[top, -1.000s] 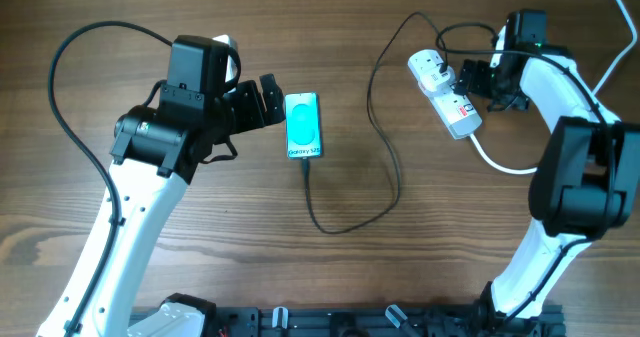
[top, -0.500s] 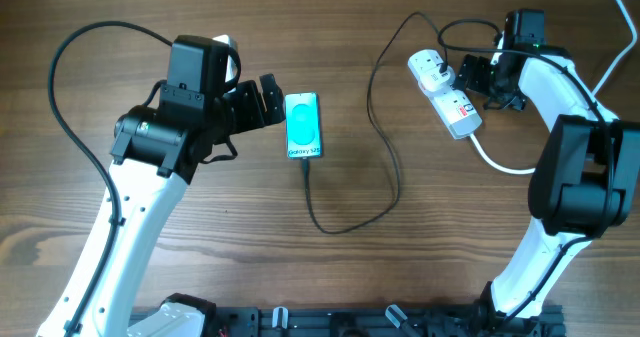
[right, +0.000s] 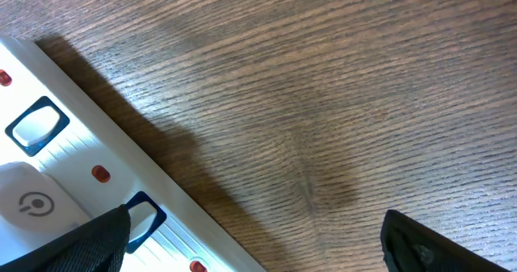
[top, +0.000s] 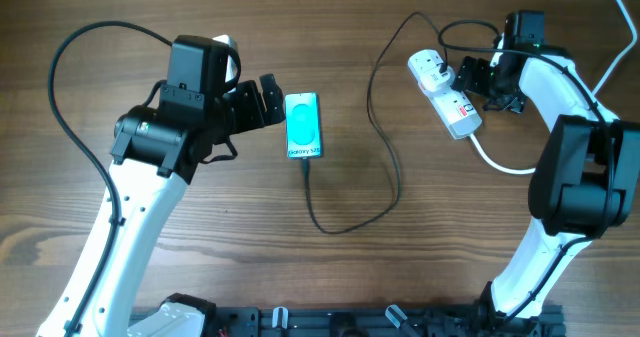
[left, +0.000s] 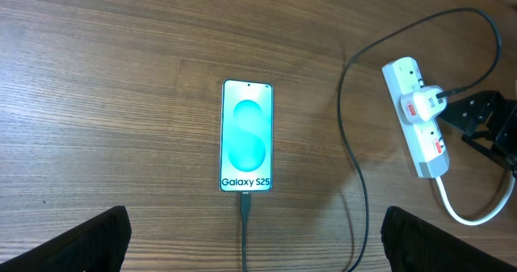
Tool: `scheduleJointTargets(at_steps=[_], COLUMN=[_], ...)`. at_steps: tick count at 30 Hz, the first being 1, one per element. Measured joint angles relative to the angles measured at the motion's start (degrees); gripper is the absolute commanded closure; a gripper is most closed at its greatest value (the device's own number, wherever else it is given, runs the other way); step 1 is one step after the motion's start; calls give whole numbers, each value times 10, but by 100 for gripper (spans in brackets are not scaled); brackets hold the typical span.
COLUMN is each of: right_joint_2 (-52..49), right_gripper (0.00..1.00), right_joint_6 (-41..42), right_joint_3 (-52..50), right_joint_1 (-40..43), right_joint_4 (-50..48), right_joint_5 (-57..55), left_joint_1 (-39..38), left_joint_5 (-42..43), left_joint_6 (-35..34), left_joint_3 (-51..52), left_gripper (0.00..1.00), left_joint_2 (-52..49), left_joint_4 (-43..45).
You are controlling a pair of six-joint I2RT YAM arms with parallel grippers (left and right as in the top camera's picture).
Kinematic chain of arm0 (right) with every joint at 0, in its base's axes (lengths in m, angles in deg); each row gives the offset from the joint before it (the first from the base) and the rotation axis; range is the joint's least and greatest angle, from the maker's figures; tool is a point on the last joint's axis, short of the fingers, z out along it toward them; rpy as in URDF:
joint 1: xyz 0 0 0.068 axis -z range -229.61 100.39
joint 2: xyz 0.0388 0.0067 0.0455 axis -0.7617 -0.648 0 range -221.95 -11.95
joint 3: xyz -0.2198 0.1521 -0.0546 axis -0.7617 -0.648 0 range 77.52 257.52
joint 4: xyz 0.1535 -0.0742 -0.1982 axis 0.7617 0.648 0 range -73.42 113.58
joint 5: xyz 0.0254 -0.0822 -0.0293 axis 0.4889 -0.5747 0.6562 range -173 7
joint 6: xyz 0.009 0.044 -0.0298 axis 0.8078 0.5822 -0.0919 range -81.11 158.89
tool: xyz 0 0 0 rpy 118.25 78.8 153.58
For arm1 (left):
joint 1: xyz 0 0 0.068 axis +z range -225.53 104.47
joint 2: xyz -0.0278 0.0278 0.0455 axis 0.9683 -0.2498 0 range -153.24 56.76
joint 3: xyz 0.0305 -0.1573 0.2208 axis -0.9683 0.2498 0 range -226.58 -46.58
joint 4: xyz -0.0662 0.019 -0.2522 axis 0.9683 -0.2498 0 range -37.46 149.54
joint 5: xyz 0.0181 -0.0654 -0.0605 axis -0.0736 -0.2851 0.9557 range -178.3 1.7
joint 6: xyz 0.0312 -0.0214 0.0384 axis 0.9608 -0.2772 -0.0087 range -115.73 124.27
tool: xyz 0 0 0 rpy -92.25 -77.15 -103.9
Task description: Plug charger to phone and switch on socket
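Gaping wide, the right claw (top: 478, 85) sits just beside the socket (top: 445, 94) — its wrist view crops the strip to one corner, switch state unreadable; the left claw (top: 268, 99), equally wide, has the phone (top: 303, 126) well below its tips — the charger (top: 385, 182) entering the phone's bottom edge.

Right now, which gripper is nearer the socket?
Right. The right gripper is open at the edge of the socket; the left gripper is far off, open high above the table.
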Motion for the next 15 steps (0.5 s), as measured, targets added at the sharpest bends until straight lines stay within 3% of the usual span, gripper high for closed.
scheduleJointTargets(at_steps=[15], right_joint_2=[-1], right_gripper=[0], right_joint_6=[0], right_joint_3=[0], right_joint_1=[1], right_joint_4=[7], right_joint_5=[3], left_joint_1=[0], left_joint_5=[0], left_joint_6=[0], left_joint_3=[0], left_gripper=[0], left_joint_2=[0], left_joint_4=[0])
